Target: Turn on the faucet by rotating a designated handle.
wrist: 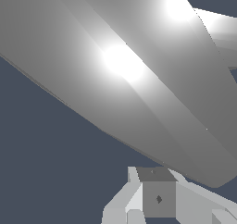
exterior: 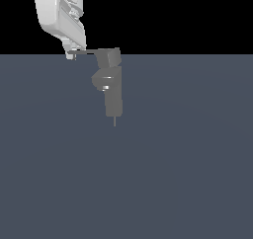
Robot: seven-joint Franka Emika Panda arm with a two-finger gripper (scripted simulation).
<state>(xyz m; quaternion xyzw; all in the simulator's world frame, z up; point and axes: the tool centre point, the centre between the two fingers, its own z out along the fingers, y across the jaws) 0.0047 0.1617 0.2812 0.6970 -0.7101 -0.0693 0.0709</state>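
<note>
Franka gripper [exterior: 71, 54] is meeting the tip of the handle [exterior: 85, 51] jutting from the faucet [exterior: 111, 80] on the worktop [exterior: 188, 164], jaws' opening untellable, risking slipping off that thin end.

I find no text, label, brand, number or sign to read in either view. The faucet [exterior: 111, 80], its handle [exterior: 85, 51] and my gripper [exterior: 72, 54] all show plain, unmarked surfaces, and the flat ground beneath them carries no writing either.
</note>
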